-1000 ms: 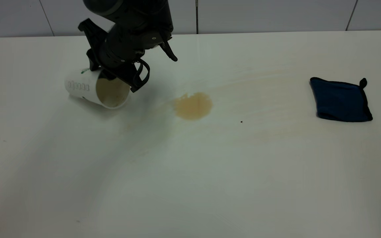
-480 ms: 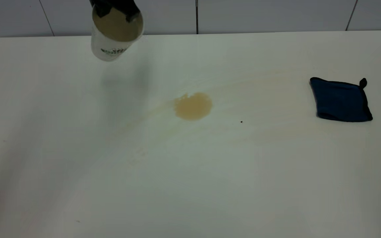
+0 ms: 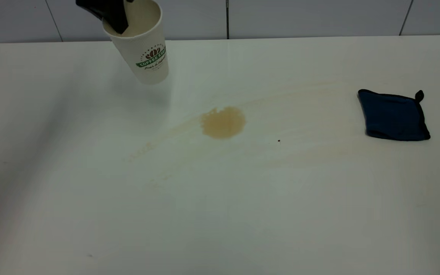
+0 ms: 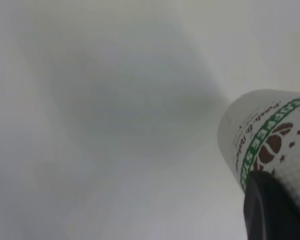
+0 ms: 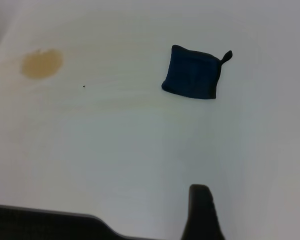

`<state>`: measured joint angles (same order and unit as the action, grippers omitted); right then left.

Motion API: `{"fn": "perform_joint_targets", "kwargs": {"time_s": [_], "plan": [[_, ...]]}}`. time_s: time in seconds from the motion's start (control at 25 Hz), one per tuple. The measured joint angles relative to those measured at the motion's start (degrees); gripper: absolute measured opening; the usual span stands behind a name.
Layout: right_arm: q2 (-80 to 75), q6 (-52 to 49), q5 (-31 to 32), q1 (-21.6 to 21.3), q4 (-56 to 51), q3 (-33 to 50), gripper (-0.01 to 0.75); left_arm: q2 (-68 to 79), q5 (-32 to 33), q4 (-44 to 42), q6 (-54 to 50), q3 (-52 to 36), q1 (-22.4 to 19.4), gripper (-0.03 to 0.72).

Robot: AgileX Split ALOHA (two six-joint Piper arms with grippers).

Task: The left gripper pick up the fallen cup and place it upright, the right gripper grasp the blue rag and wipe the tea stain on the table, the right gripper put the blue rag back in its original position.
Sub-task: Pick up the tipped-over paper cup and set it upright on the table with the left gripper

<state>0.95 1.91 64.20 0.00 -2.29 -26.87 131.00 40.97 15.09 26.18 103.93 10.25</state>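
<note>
Left gripper (image 3: 118,15) hangs above the far left part of the table (image 3: 220,214), its black fingers (image 3: 109,11) pinching the rim of the cup (image 3: 145,49), one finger reaching down inside the mouth. In the left wrist view one dark finger (image 4: 272,210) lies against the cup's (image 4: 270,140) outer wall, just below the green banner. The cup is held clear of the tabletop, mouth up, tilted so that its base swings toward the middle of the table. Its cream inside shows no liquid that I can make out.

Nearest the front edge the tabletop is bare white. Farther in, about the middle, sits the tea stain (image 3: 223,122), a light brown puddle with faint pale streaks running off toward both sides. A tiny black speck (image 3: 279,140) lies just right of it. Near the right edge the blue rag (image 3: 392,115) lies flat, its corner loop pointing to the far side, well apart from the stain.

Right gripper (image 5: 202,212) hovers high over the table, its fingers spread.
</note>
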Motion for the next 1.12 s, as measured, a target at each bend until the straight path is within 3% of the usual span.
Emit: {"fn": "perform_joint_targets", "kwargs": {"time_s": [0.16, 0.48, 0.72, 0.84, 1.04, 1.12], "plan": [[0.0, 0.0, 0.0, 0.0, 0.0, 0.0, 0.581, 3.57, -0.26, 4.89, 1.82, 0.0, -2.98, 0.008], [0.0, 0.0, 0.0, 0.0, 0.0, 0.0, 0.581, 6.86, -1.09, 5.38, 2.16, 0.05, -3.29, 0.018], [0.0, 0.0, 0.0, 0.0, 0.0, 0.0, 0.581, 8.59, -1.32, 5.38, 1.99, 0.1, -3.29, 0.101], [0.0, 0.0, 0.0, 0.0, 0.0, 0.0, 0.581, 8.66, -1.21, 5.45, 1.27, 0.1, -3.29, 0.217], [0.0, 0.0, 0.0, 0.0, 0.0, 0.0, 0.581, 8.11, -0.81, 5.45, 0.5, 0.51, -3.29, 0.633], [0.0, 0.0, 0.0, 0.0, 0.0, 0.0, 0.581, 6.66, 0.24, 5.39, 0.12, 1.37, -3.33, 0.701]]}}
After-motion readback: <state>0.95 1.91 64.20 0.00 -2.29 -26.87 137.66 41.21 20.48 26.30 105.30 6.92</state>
